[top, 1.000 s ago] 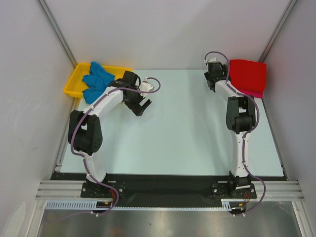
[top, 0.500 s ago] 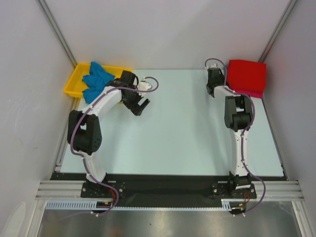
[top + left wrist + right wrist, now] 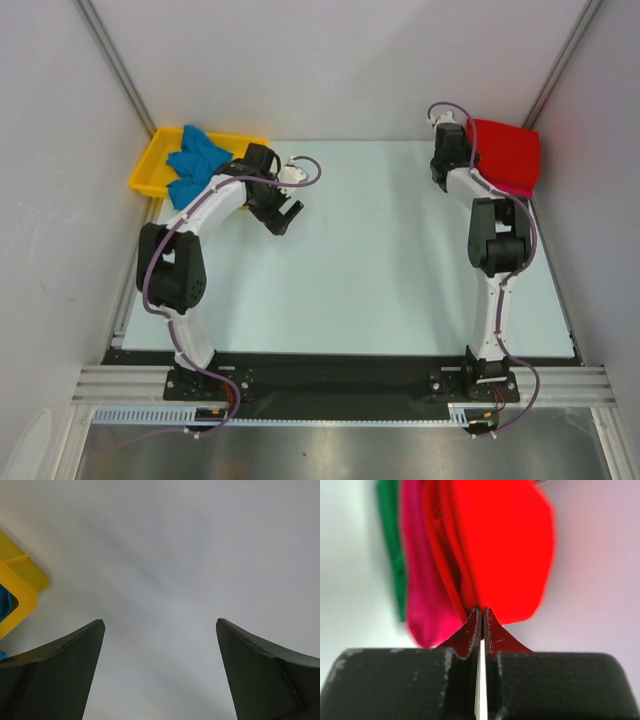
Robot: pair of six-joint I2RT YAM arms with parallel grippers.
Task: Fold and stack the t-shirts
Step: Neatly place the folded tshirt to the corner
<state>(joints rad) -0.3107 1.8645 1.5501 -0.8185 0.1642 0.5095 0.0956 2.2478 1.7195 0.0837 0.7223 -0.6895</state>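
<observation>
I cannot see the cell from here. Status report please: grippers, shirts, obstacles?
Left gripper open, empty. Right gripper shut at red t-shirt edge; grip unclear. Blue t-shirt crumpled in yellow tray. No obstacle seen.

The left arm (image 3: 215, 200) and right arm (image 3: 487, 310): white links, black joint housings (image 3: 172, 275), purple cables (image 3: 447, 107) looped alongside; left gripper (image 3: 160, 622) fingers (image 3: 55, 675) black, wedge-shaped.

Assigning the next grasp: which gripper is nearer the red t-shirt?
Right. The right gripper is shut, its tips at the red t-shirt's edge. The left gripper hangs open across the table, beside the yellow tray.
</observation>
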